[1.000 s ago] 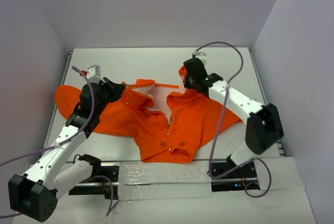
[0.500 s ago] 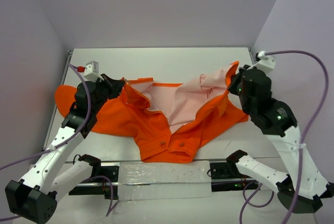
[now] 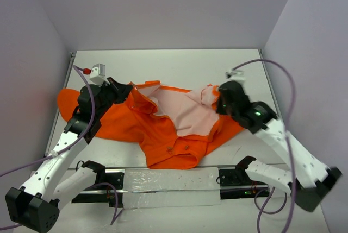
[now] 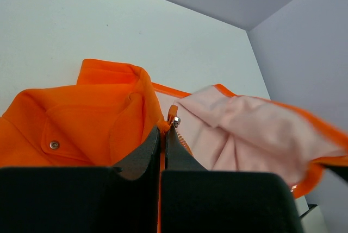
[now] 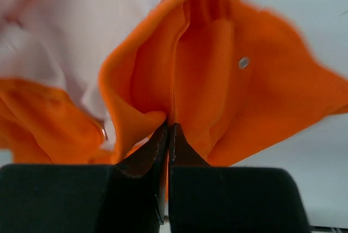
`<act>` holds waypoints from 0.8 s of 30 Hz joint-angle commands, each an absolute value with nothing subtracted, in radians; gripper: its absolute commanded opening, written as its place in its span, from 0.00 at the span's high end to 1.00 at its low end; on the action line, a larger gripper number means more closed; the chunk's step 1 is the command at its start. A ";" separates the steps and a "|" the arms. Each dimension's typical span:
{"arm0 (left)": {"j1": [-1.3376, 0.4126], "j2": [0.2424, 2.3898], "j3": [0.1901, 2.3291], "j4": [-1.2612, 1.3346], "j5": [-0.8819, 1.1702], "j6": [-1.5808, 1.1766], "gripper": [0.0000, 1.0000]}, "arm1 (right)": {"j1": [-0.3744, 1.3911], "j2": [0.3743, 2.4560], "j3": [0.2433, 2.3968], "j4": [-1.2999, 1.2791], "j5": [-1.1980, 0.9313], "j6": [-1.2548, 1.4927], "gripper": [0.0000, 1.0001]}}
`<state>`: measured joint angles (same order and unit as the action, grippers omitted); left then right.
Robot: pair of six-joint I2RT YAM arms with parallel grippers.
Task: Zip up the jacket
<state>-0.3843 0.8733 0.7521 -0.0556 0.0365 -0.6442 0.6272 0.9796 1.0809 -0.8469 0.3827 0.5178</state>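
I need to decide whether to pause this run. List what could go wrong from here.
1. The left gripper pinches only a thin edge of the jacket beside the zipper slider; a pull may slip it free.
2. The right gripper holds a bunched fold, with the lining turned up, so zipping may start misaligned.

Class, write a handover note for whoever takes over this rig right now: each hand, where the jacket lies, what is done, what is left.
Left hand: shut on the front edge of the jacket, beside the zipper pull.
Right hand: shut on the opposite front edge.
Jacket: on the table, front open, pink lining showing.
Done: both edges gripped.
Left: join the edges and zip up.
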 commanded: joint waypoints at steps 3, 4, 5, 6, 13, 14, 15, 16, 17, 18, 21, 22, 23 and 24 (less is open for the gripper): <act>-0.379 0.847 0.741 -0.011 0.061 -0.653 1.00 | 0.776 1.241 0.987 -0.572 0.305 0.578 1.00; -0.380 0.846 0.741 -0.016 0.060 -0.652 1.00 | 0.782 1.292 0.983 -0.536 0.291 0.576 1.00; -0.380 0.843 0.741 -0.018 0.060 -0.651 1.00 | 0.784 1.330 0.984 -0.516 0.281 0.574 1.00; -0.380 0.841 0.741 -0.020 0.059 -0.649 1.00 | 0.785 1.358 0.987 -0.505 0.272 0.570 1.00; -0.380 0.844 0.735 -0.026 0.057 -0.646 1.00 | 0.809 1.488 1.007 -0.463 0.208 0.530 0.80; -0.380 0.844 0.734 -0.025 0.055 -0.647 1.00 | 0.810 1.490 1.010 -0.464 0.198 0.519 0.76; -0.380 0.847 0.732 -0.018 0.055 -0.647 1.00 | 0.815 1.491 1.013 -0.469 0.181 0.500 0.67; -0.380 0.849 0.732 -0.015 0.056 -0.648 1.00 | 0.820 1.491 1.016 -0.475 0.169 0.485 0.64; -0.380 0.855 0.732 -0.014 0.058 -0.649 1.00 | 0.824 1.494 1.017 -0.485 0.152 0.462 0.59; -0.380 0.858 0.732 -0.012 0.058 -0.649 1.00 | 0.827 1.494 1.019 -0.490 0.140 0.446 0.58; -0.380 0.867 0.733 -0.009 0.063 -0.650 1.00 | 0.836 1.485 1.025 -0.504 0.079 0.398 0.53; -0.380 0.868 0.733 -0.011 0.064 -0.652 1.00 | 0.837 1.479 1.028 -0.515 0.070 0.386 0.53; -0.380 0.868 0.733 -0.011 0.064 -0.652 1.00 | 0.839 1.475 1.033 -0.520 0.058 0.370 0.52; -0.380 0.868 0.733 -0.011 0.064 -0.652 1.00 | 0.839 1.474 1.039 -0.522 0.049 0.357 0.51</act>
<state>-0.3843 0.8680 0.7296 -0.0525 0.0433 -0.6472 0.8276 1.4986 0.9845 -0.5152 0.1127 0.4322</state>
